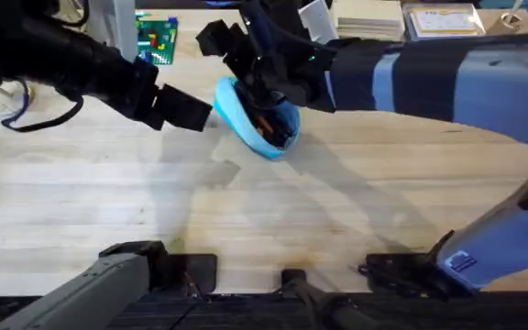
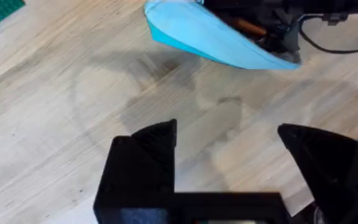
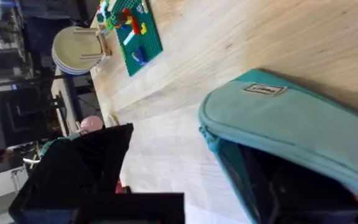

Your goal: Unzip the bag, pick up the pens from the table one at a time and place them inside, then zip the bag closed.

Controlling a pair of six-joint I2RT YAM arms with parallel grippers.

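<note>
Blue pencil pouch (image 1: 246, 108) sits unzipped w/ orange pens (image 1: 266, 122) inside at desk (image 1: 246, 211) far-centre, right pincer (image 1: 262, 87) at it, open, prob. for zipping; left pincer (image 2: 229, 149) hovers beside, wide open, empty.

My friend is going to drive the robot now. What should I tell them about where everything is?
Left gripper: open, holding nothing, over bare table just short of the bag.
Right gripper: at the bag's open mouth; it is open.
Bag: light blue, unzipped, toward the far middle of the table, tilted up with its mouth gaping.
Pens: an orange one shows inside the bag; the rest of the inside is too dark to count. No pens are visible lying loose on the table.
Done: bag unzipped, at least one pen in.
Left: check all pens are in, then zip the bag closed.
</note>
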